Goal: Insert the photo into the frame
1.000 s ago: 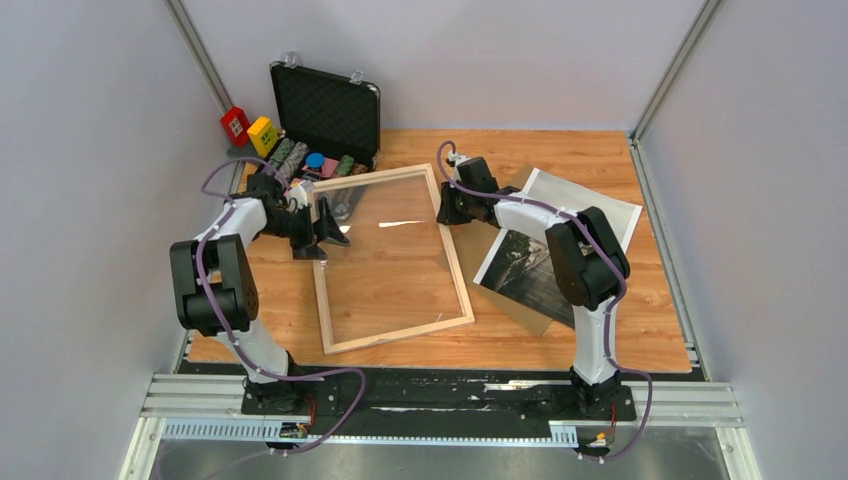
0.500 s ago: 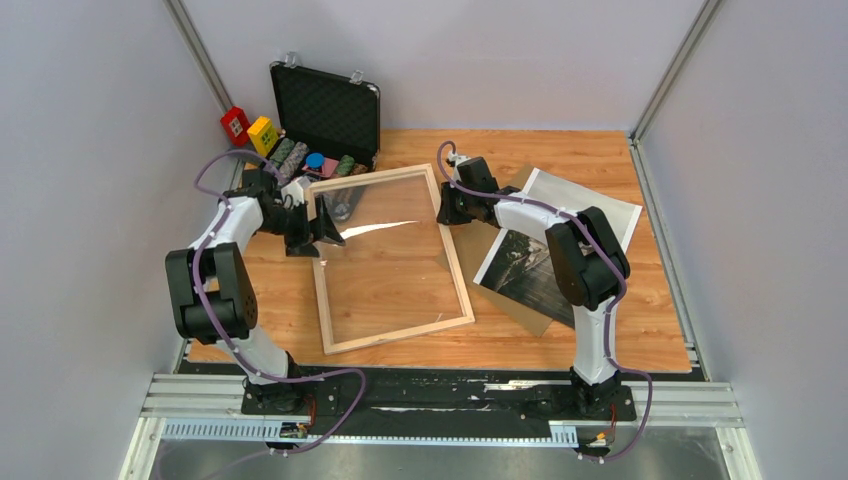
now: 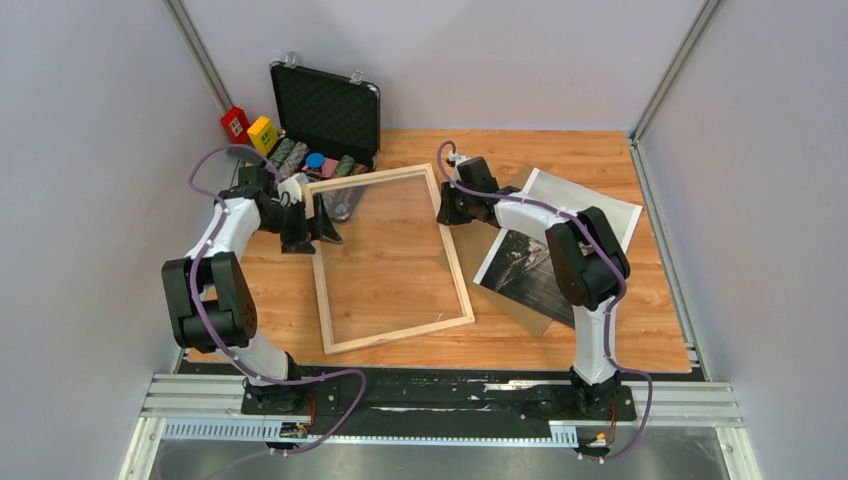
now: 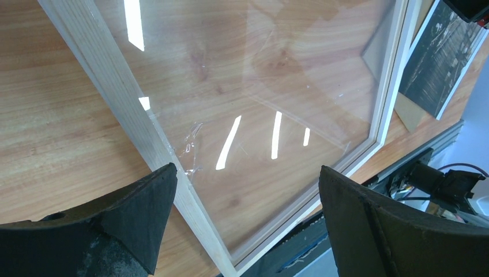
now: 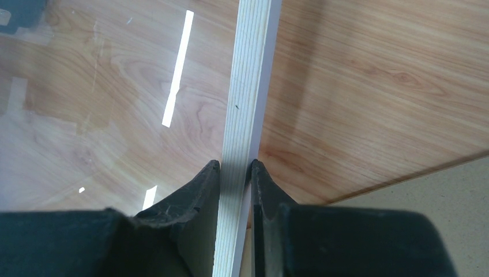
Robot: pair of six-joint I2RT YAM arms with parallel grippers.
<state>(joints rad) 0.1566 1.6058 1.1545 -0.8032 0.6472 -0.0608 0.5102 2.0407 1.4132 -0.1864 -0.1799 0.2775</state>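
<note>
Bright overhead light, glare across frame

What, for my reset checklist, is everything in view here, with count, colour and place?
frame: one, pale wood with clear pane, table centre.
photo: one, dark grey with white border, right of the frame, lying on the board.
backing board: one, brown, under the photo.
case: one, black, open, back left corner.
red block, yellow block: one each, left of the case.
small items: several, mixed colours, in front of the case's raised lid; too small to name.
table: one, wood-grain.
left fingers: black, open, either side of the frame's left rail.
right fingers: black, shut on the frame's right rail.
</note>
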